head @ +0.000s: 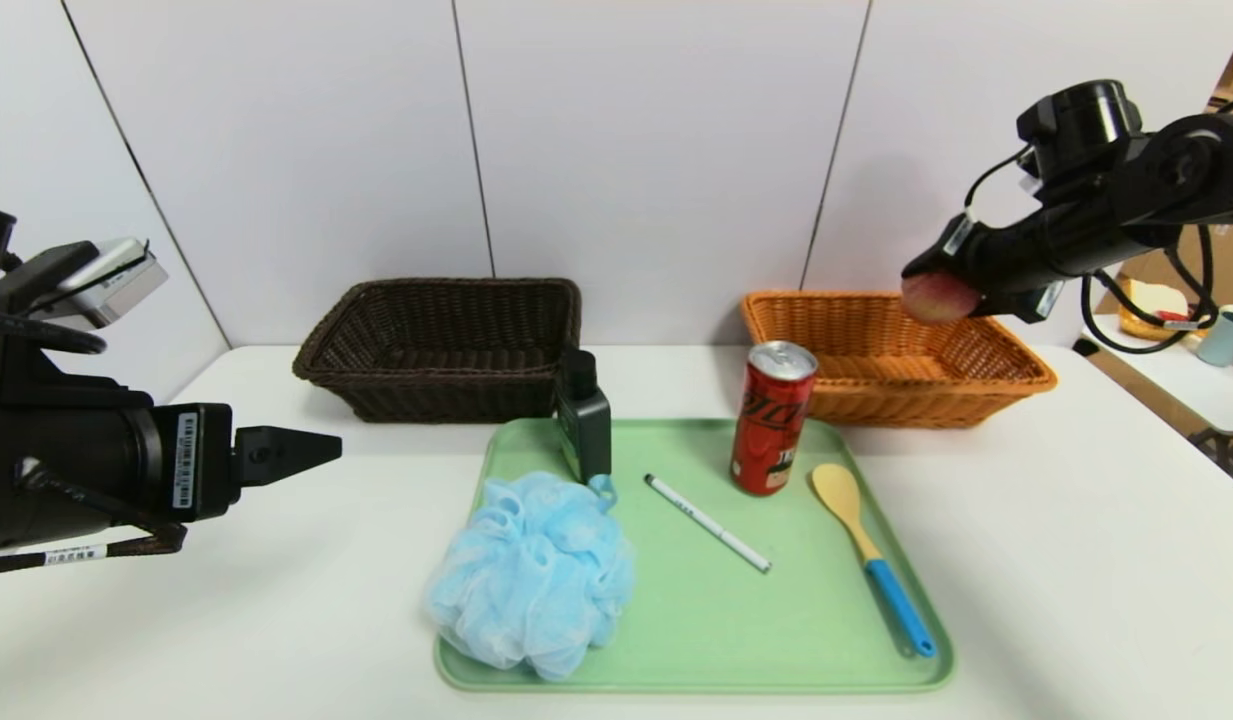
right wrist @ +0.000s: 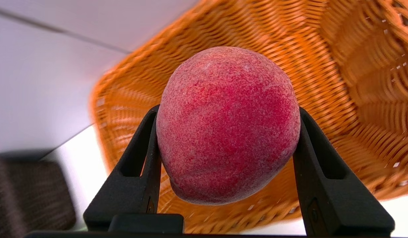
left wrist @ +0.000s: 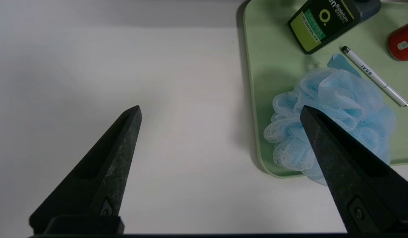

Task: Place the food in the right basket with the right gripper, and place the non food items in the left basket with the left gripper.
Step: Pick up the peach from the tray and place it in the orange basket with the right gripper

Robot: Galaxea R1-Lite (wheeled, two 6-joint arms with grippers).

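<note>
The peach (right wrist: pixel 227 125), red and faintly fuzzy, sits clamped between the two black fingers of the right gripper (head: pixel 938 295), which presses on it from both sides. The gripper hangs in the air above the right basket (head: pixel 1006 375), the orange-tan wicker one, so the fruit is over the basket's open inside, near its middle, and is not resting on the weave. In the right wrist view the basket's woven floor and flared walls spread out just beyond the fruit, and a corner of the left basket (head: pixel 376 345), the dark brown one, shows off to the side.

Below and to the left of that gripper, on the white table (head: pixel 1076 560), lies a green tray (head: pixel 696 640). The soda can (head: pixel 772 417) stands upright at the tray's far edge, the item nearest the right gripper. Beside the can lies the yellow spoon (head: pixel 869 555) with its blue handle pointing toward the robot.

The left gripper (head: pixel 276 455) hovers above bare table to the left of the tray, its fingers spread wide and gripping nothing. Of the things on the tray, the light blue bath pouf (left wrist: pixel 336 112) is closest to it, at the tray's near-left corner and spilling a little over the rim. Beyond the pouf stands the dark bottle (head: pixel 584 418) with its black cap, and the white pen (head: pixel 708 523) lies flat at an angle in the middle of the tray, between the pouf and the can.
</note>
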